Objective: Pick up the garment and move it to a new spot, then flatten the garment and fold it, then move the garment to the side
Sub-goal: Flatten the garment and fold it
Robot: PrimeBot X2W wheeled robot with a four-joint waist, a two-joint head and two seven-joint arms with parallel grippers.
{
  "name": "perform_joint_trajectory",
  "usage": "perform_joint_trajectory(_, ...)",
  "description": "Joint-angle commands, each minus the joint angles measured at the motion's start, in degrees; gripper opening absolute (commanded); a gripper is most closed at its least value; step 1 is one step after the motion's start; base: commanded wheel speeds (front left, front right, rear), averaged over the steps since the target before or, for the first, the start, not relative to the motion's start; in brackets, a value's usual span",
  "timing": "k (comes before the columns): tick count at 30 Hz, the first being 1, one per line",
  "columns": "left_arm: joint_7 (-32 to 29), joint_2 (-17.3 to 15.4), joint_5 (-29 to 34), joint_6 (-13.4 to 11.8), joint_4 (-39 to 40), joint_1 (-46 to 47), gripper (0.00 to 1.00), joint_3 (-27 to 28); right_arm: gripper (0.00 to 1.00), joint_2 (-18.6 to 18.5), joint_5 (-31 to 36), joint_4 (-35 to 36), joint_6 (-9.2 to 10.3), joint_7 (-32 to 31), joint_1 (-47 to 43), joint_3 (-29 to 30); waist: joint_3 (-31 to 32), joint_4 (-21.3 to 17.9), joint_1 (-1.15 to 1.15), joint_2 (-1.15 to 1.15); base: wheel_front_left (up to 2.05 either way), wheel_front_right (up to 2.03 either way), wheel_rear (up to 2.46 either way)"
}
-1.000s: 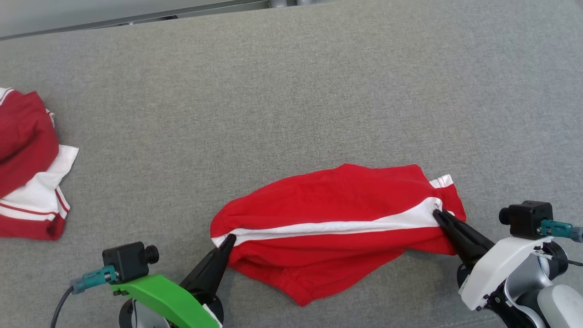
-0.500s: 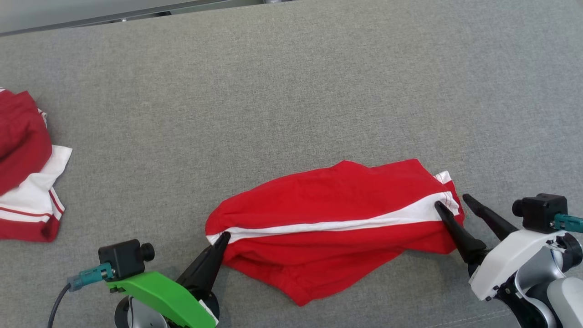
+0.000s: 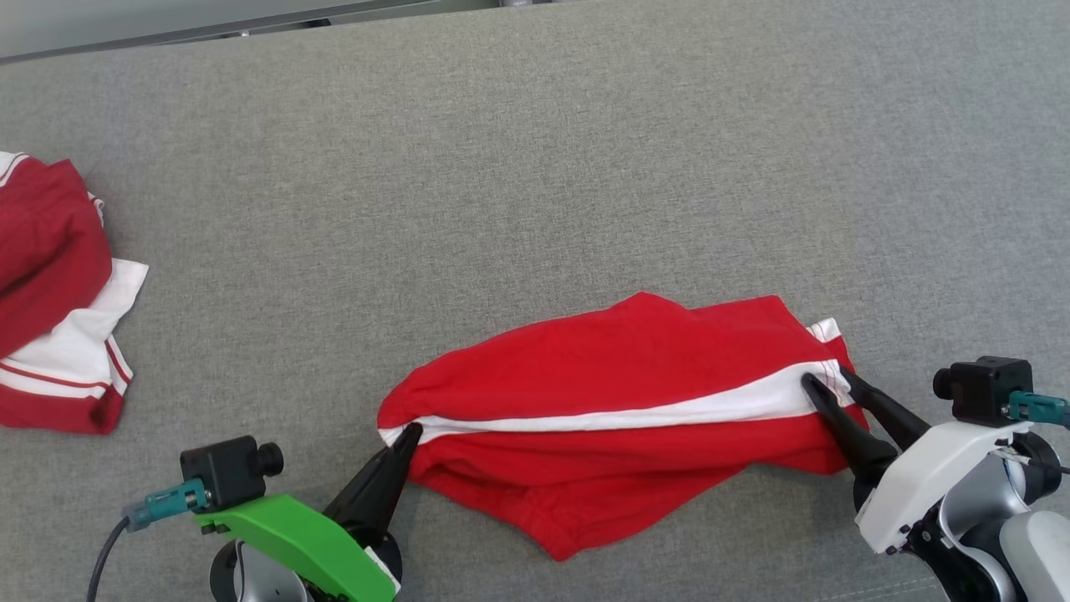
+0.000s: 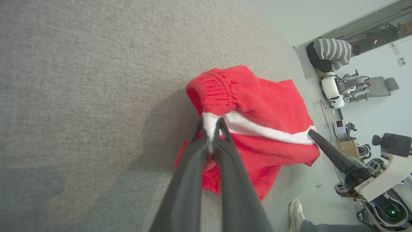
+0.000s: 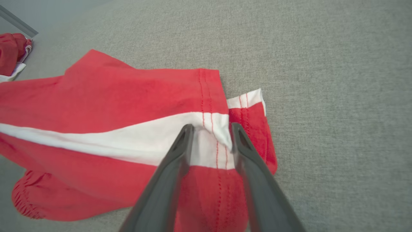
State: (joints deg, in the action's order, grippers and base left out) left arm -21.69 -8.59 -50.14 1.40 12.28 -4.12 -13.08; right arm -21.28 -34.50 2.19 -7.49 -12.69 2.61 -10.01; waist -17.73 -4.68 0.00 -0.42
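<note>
Two grippers sit nearest, one at each lower corner of the head view, and each carries one black camera with a teal plug: one camera (image 3: 230, 472) on a green mount, the other camera (image 3: 982, 390) on a white mount. The left gripper (image 3: 410, 433) has its two dark fingers pressed together, pinching the white stripe at the gathered waistband end of the garment (image 3: 619, 376). The right gripper (image 3: 826, 378) has its two fingers spread. In the right wrist view they straddle the hem end of the same stripe, one finger lying on the white cloth and the other at the cloth's edge, with a small fold of hem between them.

The garment is a single pair of red shorts with one white stripe running end to end. It lies on the grey tabletop (image 3: 501, 167), stretched between the two grippers in the near middle. Two rows of red stitching cross the hem. In the left wrist view, pale lettering (image 4: 363, 184) on the collar of the right gripper is too small to read.

Farther left, at the tabletop's edge, lies a second garment (image 3: 50, 276), red with white panels and thin red lines, crumpled and well apart from the first.

Beyond the tabletop, the left wrist view shows one pale shoe (image 4: 294, 209) on the floor and, far off, a person in a striped top (image 4: 333, 48).
</note>
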Motion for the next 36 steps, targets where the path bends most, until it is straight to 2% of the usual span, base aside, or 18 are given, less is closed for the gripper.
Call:
perform_joint_trajectory(1,0.2,-0.5,-0.2,-0.1,-0.2,0.5,0.00,0.3,0.51,0.0,-0.6,-0.5,0.00,0.3,0.4,-0.1,0.0,0.2,0.00,0.42,0.00,0.00,0.00)
perform_joint_trajectory(2,0.2,-0.5,-0.2,-0.2,-0.2,0.5,0.00,0.4,0.47,0.0,-0.7,-0.7,0.00,0.4,0.5,-0.1,0.0,0.2,0.00,0.42,0.00,0.00,0.00)
perform_joint_trajectory(9,0.1,-0.9,-0.4,-0.5,0.1,0.1,0.00,0.7,0.38,0.0,-1.0,-1.7,0.00,0.8,0.9,0.1,0.1,0.2,0.00,0.42,0.00,0.00,0.00)
perform_joint_trajectory(15,0.0,-1.1,-0.3,-0.8,0.5,0.0,0.00,0.8,0.17,0.2,-1.2,-2.3,0.00,0.8,1.2,0.2,0.0,0.1,0.00,0.42,0.00,0.00,0.00)
perform_joint_trajectory(19,-0.1,-1.3,-0.3,-0.8,0.5,-0.1,0.00,0.7,0.00,0.5,-1.6,-2.7,0.00,0.6,1.2,0.1,0.0,0.1,0.00,0.42,0.00,0.00,0.00)
perform_joint_trajectory(27,-0.2,-1.5,-0.6,-1.2,0.9,0.1,0.00,0.9,0.00,0.4,-2.0,-0.5,0.00,1.2,1.7,0.9,0.3,0.1,0.00,0.42,0.00,0.00,0.00)
perform_joint_trajectory(36,1.2,-1.9,-2.5,-2.3,5.5,-0.5,0.00,4.5,0.00,-0.1,-5.4,14.7,0.00,-0.9,-1.4,6.0,1.9,-0.8,0.00,0.42,0.00,0.00,0.00)
